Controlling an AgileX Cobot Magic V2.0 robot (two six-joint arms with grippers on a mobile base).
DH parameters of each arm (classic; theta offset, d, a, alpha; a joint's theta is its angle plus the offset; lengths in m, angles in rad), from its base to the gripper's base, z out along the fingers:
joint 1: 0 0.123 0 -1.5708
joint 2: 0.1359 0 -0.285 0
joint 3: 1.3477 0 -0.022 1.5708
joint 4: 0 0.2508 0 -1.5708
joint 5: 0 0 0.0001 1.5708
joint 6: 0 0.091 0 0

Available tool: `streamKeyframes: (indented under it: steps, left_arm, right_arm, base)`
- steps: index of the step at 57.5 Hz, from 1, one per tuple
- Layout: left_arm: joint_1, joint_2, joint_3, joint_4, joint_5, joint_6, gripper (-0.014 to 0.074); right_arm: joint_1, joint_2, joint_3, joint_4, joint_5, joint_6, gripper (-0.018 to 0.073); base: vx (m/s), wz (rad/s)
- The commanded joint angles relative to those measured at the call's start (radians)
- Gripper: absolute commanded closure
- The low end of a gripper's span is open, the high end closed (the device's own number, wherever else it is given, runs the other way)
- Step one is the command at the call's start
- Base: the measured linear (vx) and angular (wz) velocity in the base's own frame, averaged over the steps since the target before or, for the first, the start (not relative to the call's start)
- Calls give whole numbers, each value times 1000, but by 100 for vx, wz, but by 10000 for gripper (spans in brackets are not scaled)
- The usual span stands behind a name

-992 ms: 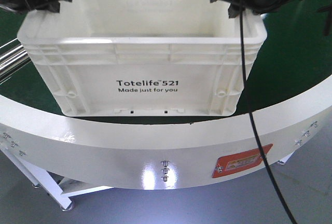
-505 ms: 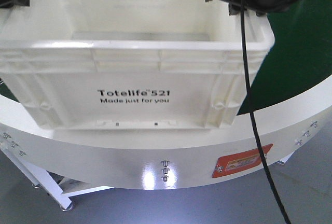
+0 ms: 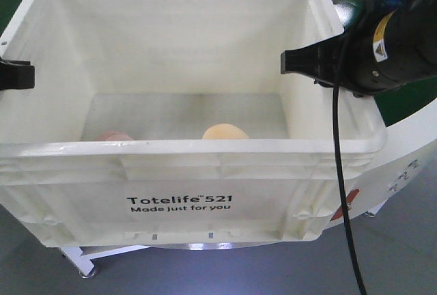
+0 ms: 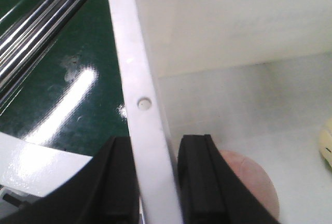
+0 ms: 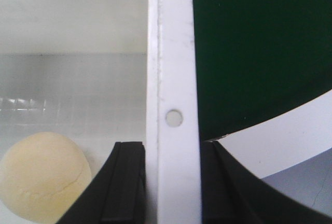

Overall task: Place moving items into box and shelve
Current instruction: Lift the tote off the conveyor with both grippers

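Box (image 3: pixel 177 203), a white ribbed crate with black "Totelife 521" print, fills the front view, open top up, printed face toward the camera. It hangs partly past the white edge of the desk (image 3: pixel 408 146); cannot tell whether its base touches the desk.

On the box floor are a pinkish-beige lump (image 3: pixel 113 135) at near left and a yellow-orange lump (image 3: pixel 224 132) by the middle of the near wall. The two sit apart, both half hidden by the near rim.

Around it:
- A black cable (image 3: pixel 339 172) drops from the right arm and crosses in front of the box's right front corner.
- A red label (image 3: pixel 345 204) on the desk edge is mostly hidden behind that corner.
- Grey floor (image 3: pixel 403 254) and a white frame leg (image 3: pixel 80 262) show below.
- The left wrist view shows the green desk top and shiny metal rods (image 4: pixel 41 24) outside the left wall.

Left tool (image 4: pixel 154 182) straddles the left rim, one black finger outside and one inside, both pressed against it, narrow and clamped on. The pinkish lump shows just behind the inner finger.

Right tool (image 5: pixel 174 182) grips the right rim the same way, fingers tight on either side, with the yellow-orange lump just beside the inner finger.

The right arm comes in from the right, tilted steeply down, pointing inward at the box. The left arm is mostly out of frame.
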Motion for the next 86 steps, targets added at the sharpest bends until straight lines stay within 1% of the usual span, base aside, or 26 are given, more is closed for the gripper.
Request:
streamKeyframes:
  steps: [1, 20, 86]
  left_arm:
    - [-15, -38, -38, -14, -154, 15, 477]
    - [-15, -35, -32, -17, -181, 16, 477]
    - [-15, -35, -32, -17, -173, 16, 477]
  right_arm:
    - [29, -38, -25, -147, -127, 32, 486]
    - [38, -38, -25, -156, -124, 50, 484]
    - [38, -38, -25, -156, -120, 50, 484]
  base:
    - [0, 0]
    - [0, 0]
    - [0, 2]
